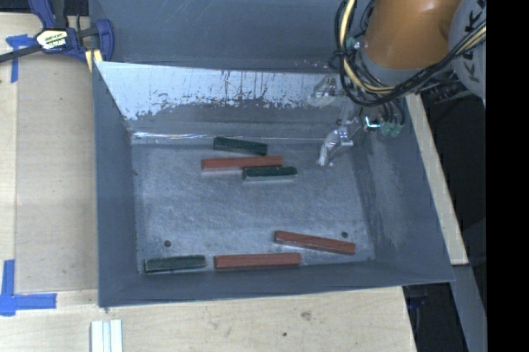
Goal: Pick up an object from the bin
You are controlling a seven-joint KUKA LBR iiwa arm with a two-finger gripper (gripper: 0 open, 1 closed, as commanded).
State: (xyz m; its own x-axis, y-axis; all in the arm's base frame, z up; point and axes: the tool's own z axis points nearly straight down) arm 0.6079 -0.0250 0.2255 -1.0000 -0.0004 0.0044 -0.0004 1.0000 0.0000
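Note:
My gripper (332, 149) hangs at the back right of the bin floor, below the orange-covered wrist, with nothing between its metal fingers. To its left lie three flat bars close together: a dark green bar (240, 146), a red-brown bar (241, 164) and another dark green bar (269, 173), whose right end is the nearest thing to the fingertips. All three rest flat on the floor, apart from the gripper.
Along the front wall lie a dark green bar (174, 264), a red-brown bar (258, 261) and a slanted red-brown bar (314, 242). The bin's sloping walls rise on every side. The arm and its cables hang over the right wall.

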